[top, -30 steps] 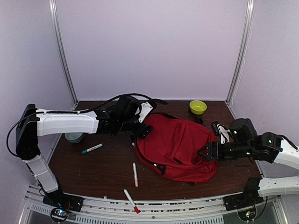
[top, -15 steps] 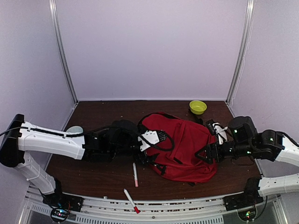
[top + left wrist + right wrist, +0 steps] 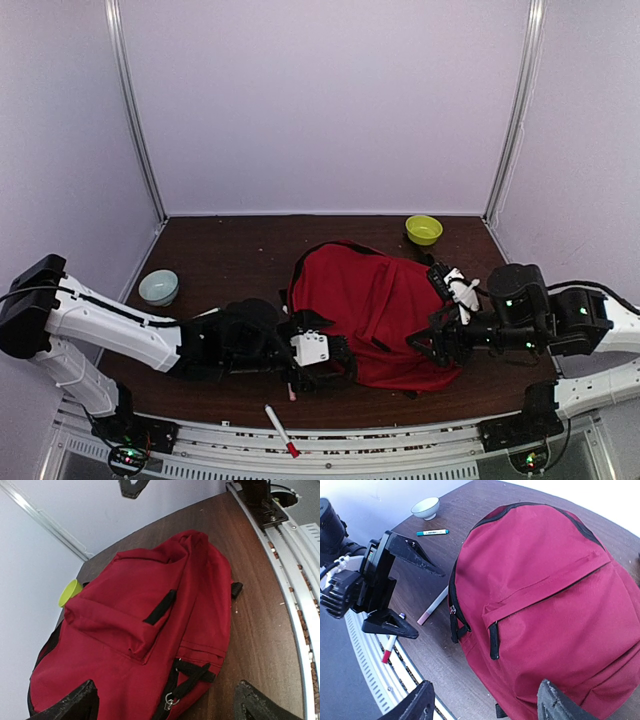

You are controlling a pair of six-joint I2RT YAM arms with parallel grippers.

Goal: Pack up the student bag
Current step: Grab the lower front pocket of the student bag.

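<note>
Bag (image 3: 375,305): one.
Markers (image 3: 433,605): three.
Bowls (image 3: 423,229): two.
Left hand (image 3: 166,701): wide open, empty.
Right hand (image 3: 487,702): open, empty.

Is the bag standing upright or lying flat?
Lying flat: the student bag sprawls on the table, front pocket facing up.

From above, your left arm (image 3: 120,325) hides nearly all of the pen (image 3: 433,605) beside the bag (image 3: 375,300). In both wrist views the bag runs off the frame: bottom-left in one, right in the other.
</note>
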